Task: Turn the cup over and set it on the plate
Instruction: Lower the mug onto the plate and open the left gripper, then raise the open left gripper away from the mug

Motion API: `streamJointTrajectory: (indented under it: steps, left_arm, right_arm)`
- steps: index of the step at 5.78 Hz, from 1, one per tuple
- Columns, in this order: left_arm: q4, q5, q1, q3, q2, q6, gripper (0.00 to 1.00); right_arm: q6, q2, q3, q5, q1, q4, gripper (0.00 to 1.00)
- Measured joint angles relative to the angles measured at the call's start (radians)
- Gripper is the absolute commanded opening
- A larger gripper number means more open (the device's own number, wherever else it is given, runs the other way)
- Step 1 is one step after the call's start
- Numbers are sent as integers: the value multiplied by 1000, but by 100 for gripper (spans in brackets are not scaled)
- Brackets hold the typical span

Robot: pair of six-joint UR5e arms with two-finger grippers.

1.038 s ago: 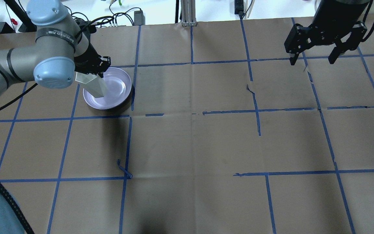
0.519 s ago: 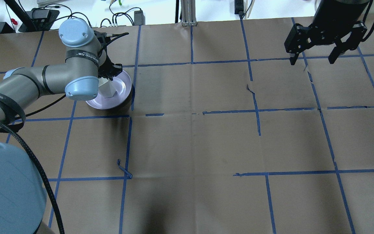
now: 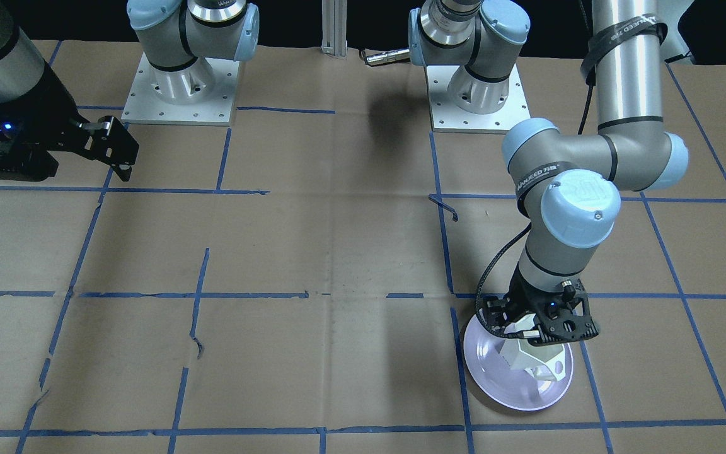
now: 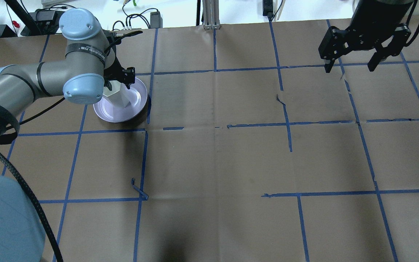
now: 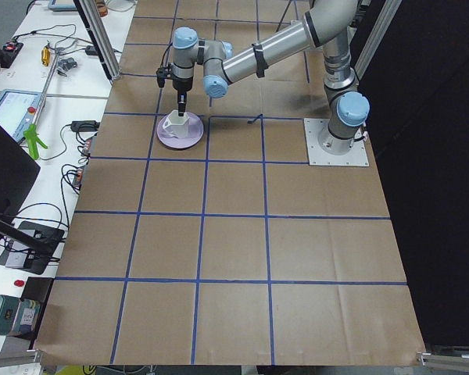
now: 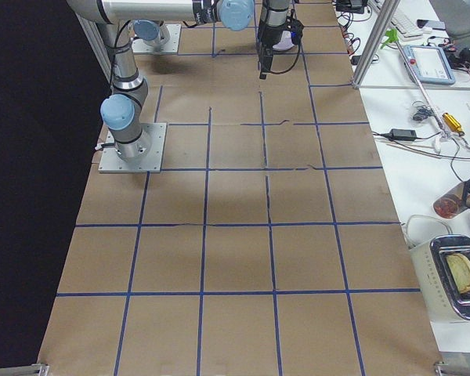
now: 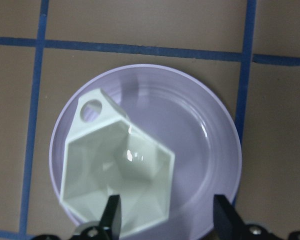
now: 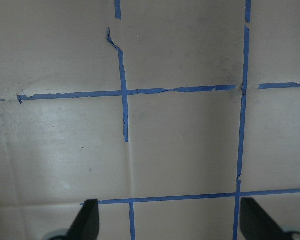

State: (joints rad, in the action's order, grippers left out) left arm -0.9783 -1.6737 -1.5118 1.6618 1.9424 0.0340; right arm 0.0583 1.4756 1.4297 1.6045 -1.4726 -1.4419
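The white faceted cup [image 7: 115, 170] stands mouth up on the left part of the lavender plate [image 7: 200, 130], its handle toward the upper left of the left wrist view. My left gripper [image 7: 166, 217] is open just above it; one finger [image 7: 110, 215] hangs over the cup's inside, the other over the plate. The cup [image 4: 116, 95] and plate [image 4: 131, 105] lie at the table's far left; the left gripper [image 4: 121, 78] is right over them. They also show in the front view: cup [image 3: 530, 360], plate [image 3: 508, 384], left gripper [image 3: 538, 328]. My right gripper [image 4: 351, 67] is open and empty, far right.
The table is brown cardboard with a grid of blue tape lines [image 4: 215, 125]. Cables and power supplies [image 4: 140, 18] lie beyond the far edge. The arm base plates [image 3: 177, 94] stand on the robot's side. A bench with a tablet and tools [image 5: 31, 101] runs along the far edge.
The cup was held tilted over the plate a second ago and now stands upright on it. The left arm came down a little over the plate. The right arm has not moved.
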Motion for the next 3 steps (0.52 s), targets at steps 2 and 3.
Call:
streamJointTrajectory:
  steps: [2,3]
  left_arm:
    - [-384,72,-9,-92,-139,7,100]
    - [-518,129,-31,-125,-199,12,100]
  right_arm:
    - [0,0,0,0,0,0,100]
    - [0,0,0,0,0,0,100]
